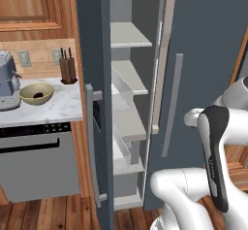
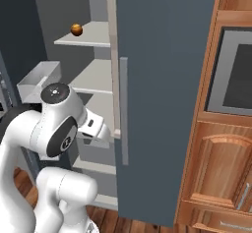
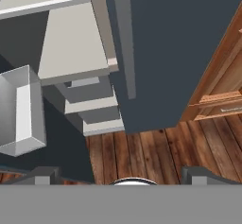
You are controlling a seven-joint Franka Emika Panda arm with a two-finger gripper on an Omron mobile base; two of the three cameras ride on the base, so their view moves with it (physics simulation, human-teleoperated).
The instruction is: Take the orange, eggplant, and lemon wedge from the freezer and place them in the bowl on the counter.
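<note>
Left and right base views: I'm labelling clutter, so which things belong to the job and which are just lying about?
Job:
orange on a freezer shelf
bowl on the counter, dark lump inside

Lying about:
knife block
coffee machine
dishwasher

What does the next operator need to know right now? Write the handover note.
Gripper: open, holding nothing, pointed down at the floor in front of the freezer.
Orange: on an upper freezer shelf, not yet taken.
Bowl: on the counter by the coffee machine, with a dark lump inside, likely the eggplant.
Lemon wedge: I can't spot it.
Left: fetch the orange and lemon wedge, and put them in the bowl.
</note>
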